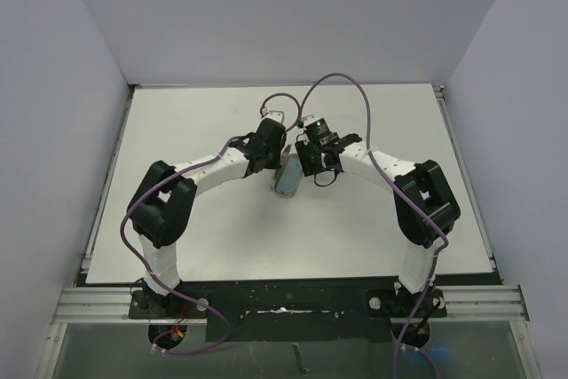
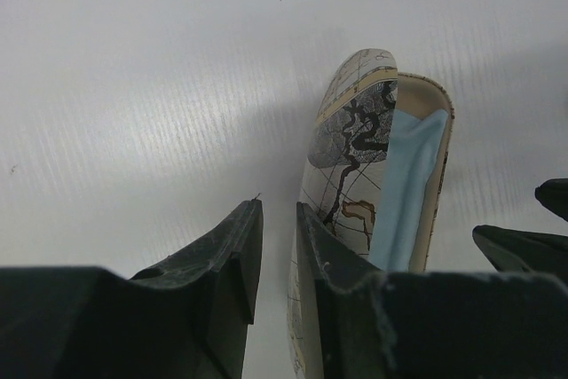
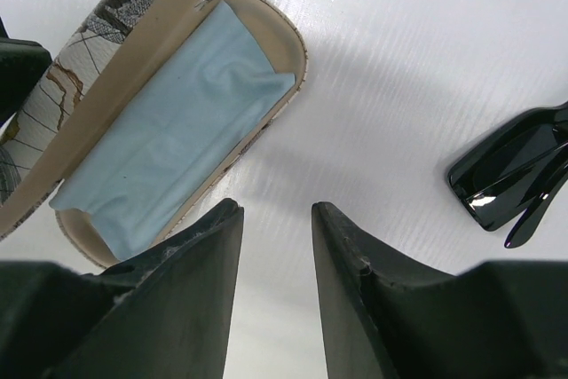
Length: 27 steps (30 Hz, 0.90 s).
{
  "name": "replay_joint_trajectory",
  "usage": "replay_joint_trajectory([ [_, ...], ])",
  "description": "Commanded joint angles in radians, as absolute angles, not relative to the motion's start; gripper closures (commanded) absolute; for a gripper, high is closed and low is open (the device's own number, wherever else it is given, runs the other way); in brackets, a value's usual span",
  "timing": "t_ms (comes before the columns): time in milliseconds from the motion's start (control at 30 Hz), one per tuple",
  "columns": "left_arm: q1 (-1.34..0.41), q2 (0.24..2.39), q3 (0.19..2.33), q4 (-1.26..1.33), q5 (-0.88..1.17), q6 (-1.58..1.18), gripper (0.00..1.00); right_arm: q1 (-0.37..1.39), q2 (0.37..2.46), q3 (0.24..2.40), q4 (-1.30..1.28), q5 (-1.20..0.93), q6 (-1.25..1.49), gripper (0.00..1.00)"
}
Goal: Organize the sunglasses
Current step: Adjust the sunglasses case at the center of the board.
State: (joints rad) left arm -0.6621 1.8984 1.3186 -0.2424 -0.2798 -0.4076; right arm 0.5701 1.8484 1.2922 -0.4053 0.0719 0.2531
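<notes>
Top external view: my two arms reach in over the white table (image 1: 177,130) and meet near its middle, with the case (image 1: 287,182) lying between the two wrists.

Left gripper (image 2: 279,210): it's down low over the table, jaws only a narrow slit apart, nothing between them. One finger (image 2: 337,264) sits right by the outside of the case; touching or just shy of it, I can't tell.

Case: oblong and lying open on the table. It has a grey and beige map-like print outside and tan inside.

Lid (image 3: 106,33): it stands up along its long edge on my left gripper's side, printed face turned toward that wrist.

Tray (image 3: 286,37): it lies flat on the table, on my right gripper's side of the lid.

Cloth (image 3: 169,139): light blue and a little creased, it lies inside the tray and covers nearly all of its floor.

Right gripper (image 3: 277,210): it hovers just beside the tray's near rim, jaws a modest gap apart and empty, with bare table showing between them.

Sunglasses (image 3: 510,179): all black and glossy, they're on the table outside the case, well off to the right of it and of my right fingers. Only one end shows, at the right edge of the right wrist view. From the top camera I can't make them out.
</notes>
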Motion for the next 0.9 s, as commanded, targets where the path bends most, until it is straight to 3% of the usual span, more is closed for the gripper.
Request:
replay_joint_trajectory([
  [0, -0.673, 1.844, 1.323, -0.217, -0.291, -0.417, 0.78, 0.575, 1.8, 1.292, -0.377, 0.092, 0.245, 0.62],
  [367, -0.681, 1.837, 1.316, -0.215, -0.297, -0.42, 0.78, 0.546, 1.744, 1.238, -0.358, 0.116, 0.294, 0.62],
  [867, -0.685, 1.8, 1.269, -0.202, -0.299, -0.425, 0.78, 0.348, 1.596, 1.083, -0.176, 0.081, 0.453, 0.61],
])
